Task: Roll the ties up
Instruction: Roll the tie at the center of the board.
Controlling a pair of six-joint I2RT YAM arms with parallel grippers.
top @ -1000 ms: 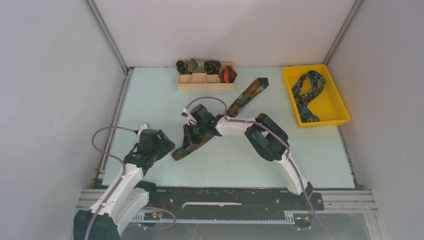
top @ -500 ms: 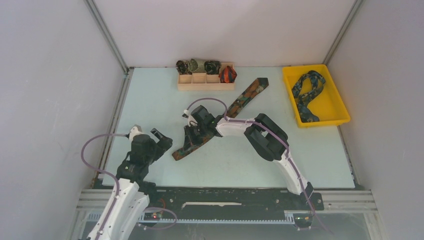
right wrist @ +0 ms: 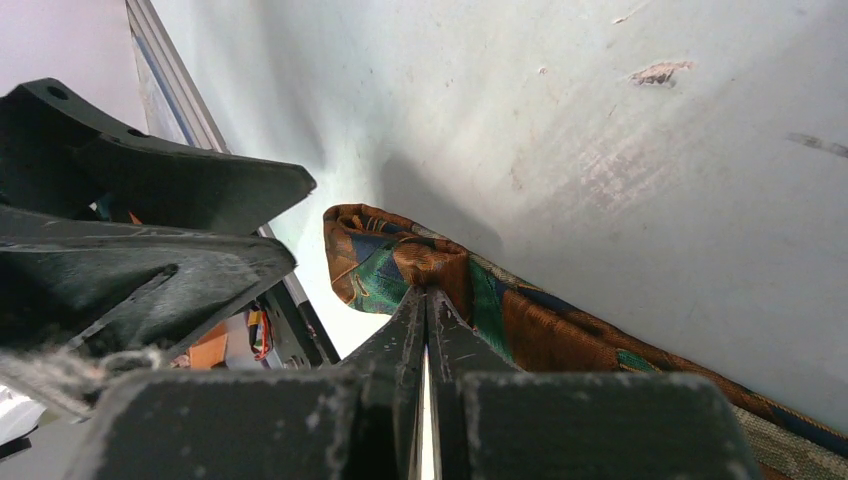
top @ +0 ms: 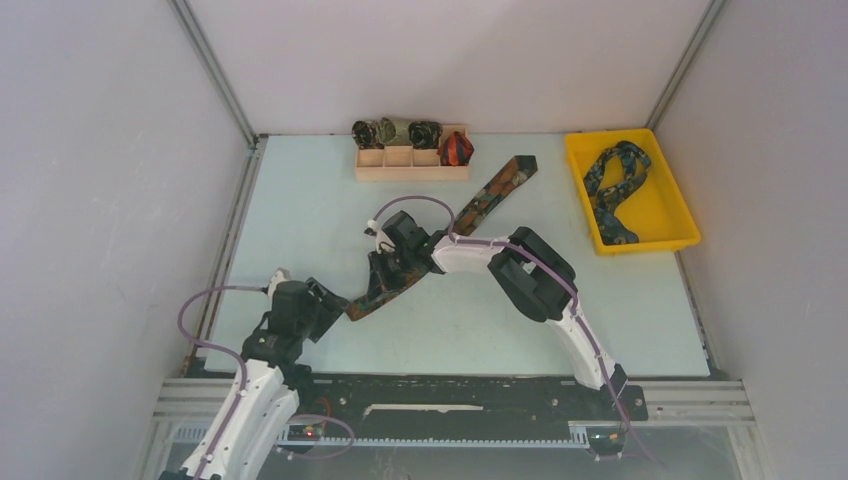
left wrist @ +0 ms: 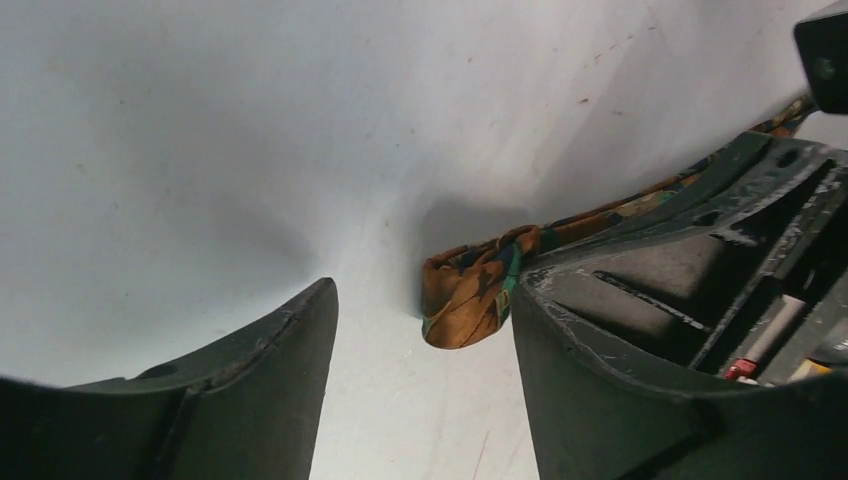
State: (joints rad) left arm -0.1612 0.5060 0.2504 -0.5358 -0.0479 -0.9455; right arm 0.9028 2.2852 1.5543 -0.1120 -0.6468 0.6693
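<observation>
Brown-orange-green printed fabric necktie (top: pixel 492 198) lies diagonally on the pale table (top: pixel 300 200). Its middle is hidden under the right gripper (top: pixel 386 272), whose fingers are pressed together at the cloth; whether a fold is pinched is unclear. Left gripper (top: pixel 322 298), jaws apart, sits at the necktie's near end, which its own finger partly hides in the left wrist view.

The table (top: pixel 300 200) is pale blue-green and flat, with white walls (top: pixel 100 150) on three sides and a few small scratches (right wrist: pixel 655 72) on its top. A wooden box (top: pixel 410 173) with little spaces in a row sits at the far edge, near the middle. A yellow tray (top: pixel 672 222) sits in the far right corner, well apart from the box, and a metal rail (top: pixel 690 400) runs along the near edge.
</observation>
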